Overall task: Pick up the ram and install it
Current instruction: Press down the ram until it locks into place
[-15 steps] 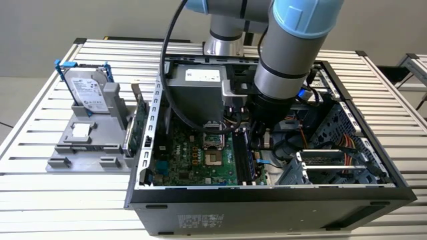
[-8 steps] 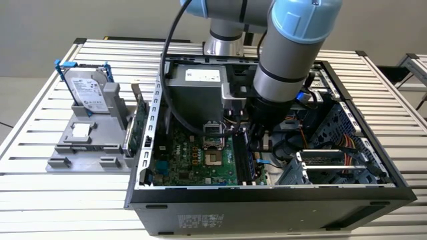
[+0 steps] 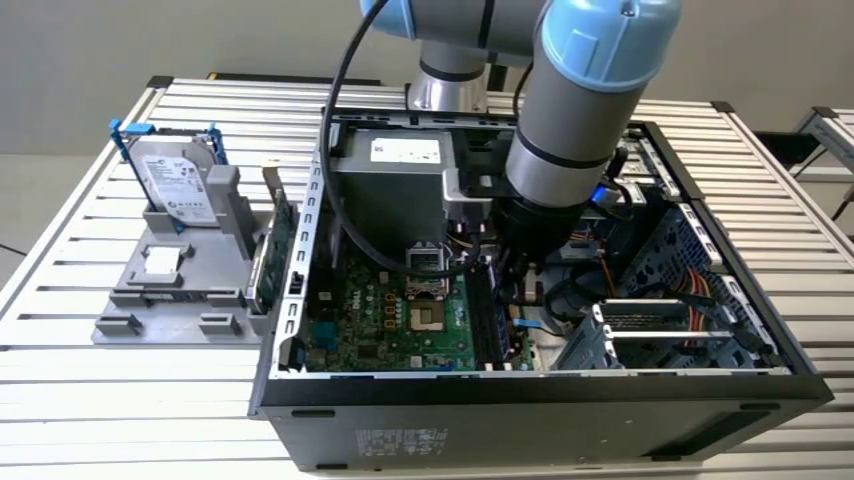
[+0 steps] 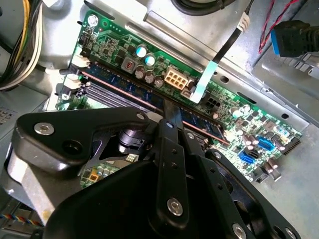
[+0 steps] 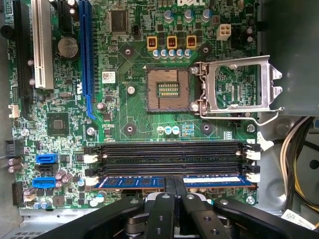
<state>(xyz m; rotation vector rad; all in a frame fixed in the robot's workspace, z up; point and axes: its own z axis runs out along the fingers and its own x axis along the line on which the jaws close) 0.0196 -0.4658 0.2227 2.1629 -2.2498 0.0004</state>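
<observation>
The ram (image 5: 129,181) lies along the outermost memory slot of the green motherboard (image 5: 129,114), a long narrow stick with dark chips and a pale label. In the second wrist view the ram (image 4: 124,89) runs slantwise across the board between white slot latches. My gripper (image 5: 174,186) is down on the stick's middle, its black fingers pressed close together over the stick's top edge, shut with nothing between them. The gripper (image 4: 172,117) shows no hold. In the exterior view the arm reaches into the open computer case, with the gripper (image 3: 514,295) low over the board's right side.
Three empty black memory slots (image 5: 169,154) lie beside the ram, beyond them the open processor socket (image 5: 167,89). Cable bundles (image 5: 299,149) hang near the slot ends. Outside the case (image 3: 534,400), a grey fixture (image 3: 160,290) holds a hard drive (image 3: 176,180) and a green expansion card (image 3: 276,255).
</observation>
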